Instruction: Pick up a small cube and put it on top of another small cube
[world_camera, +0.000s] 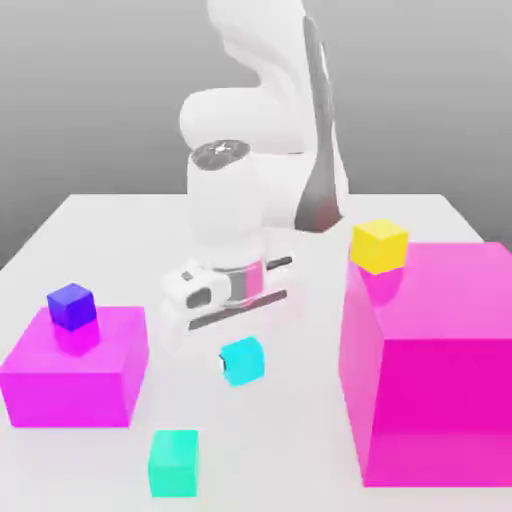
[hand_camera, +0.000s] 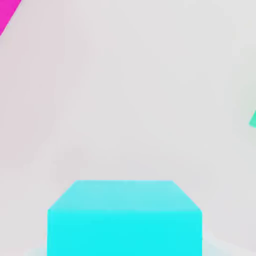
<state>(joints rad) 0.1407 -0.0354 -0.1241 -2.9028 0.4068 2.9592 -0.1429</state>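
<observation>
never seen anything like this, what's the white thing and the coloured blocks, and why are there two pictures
These are computer-rendered pictures of a simulated robot arm, white, standing on a pale table. Its hand hangs at the lower end of the arm. One picture is taken by a camera off the arm, looking at the whole scene; the other by a camera on the hand itself, looking along it.

The hand is shut on a small cyan cube, which looks lifted off the table; the hand view shows it up close.

On the table stand two magenta blocks: a low one on the exterior view's left with a dark blue cube on top, and a tall one on the right carrying a small yellow cube. A teal-green cube sits on the table nearest the camera.
</observation>
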